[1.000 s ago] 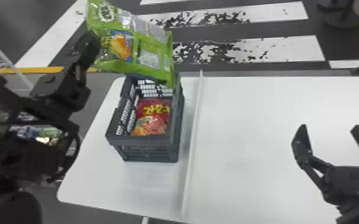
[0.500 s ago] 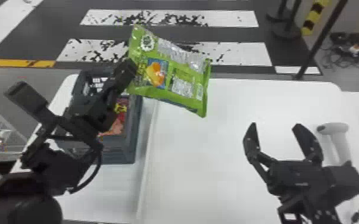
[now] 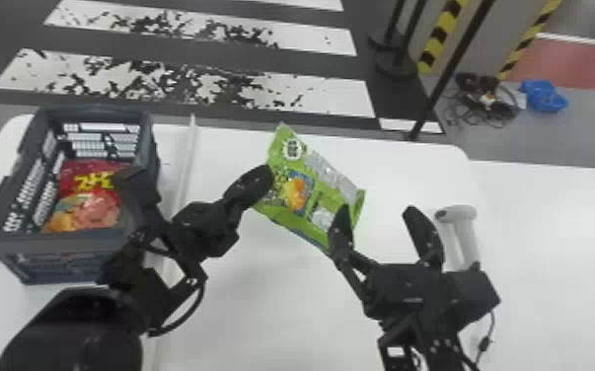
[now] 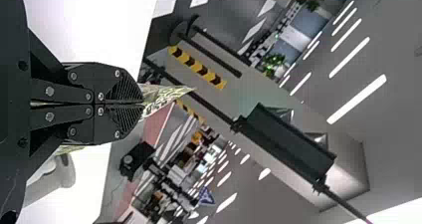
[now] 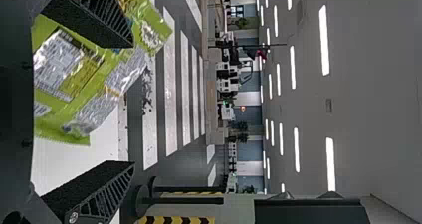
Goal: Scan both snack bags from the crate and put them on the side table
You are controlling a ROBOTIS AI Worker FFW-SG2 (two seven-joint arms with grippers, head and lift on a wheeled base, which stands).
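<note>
Holds the green bag (image 3: 288, 192) by one edge in the left hand (image 3: 262, 178), raised above the white counter (image 3: 271, 315), between the crate (image 3: 10, 241) and the right hand (image 3: 376, 212). Displays a picture of orange food and pale printed panels on the bag's upturned side. In the left wrist view, closes firmly on the bag with the left hand (image 4: 142, 103), with a crinkled, patterned strip jutting past the fingertips. Opens wide at the right hand, with a gap between the two black fingers and with the green bag partly behind one of them in the head view. In the right wrist view, shows the same bag, glossy and creased, passing behind that finger; cannot tell from either angle whether touching it. At left, rests inside the open-topped crate: the red bag (image 3: 89, 190), with yellow lettering and a picture of orange and pink pieces. Stands, in the crate's case, on the counter beside a raised white strip (image 3: 182, 172). Lies just beside the right hand, on the side away from the green bag: the white scanner (image 3: 461, 234).
</note>
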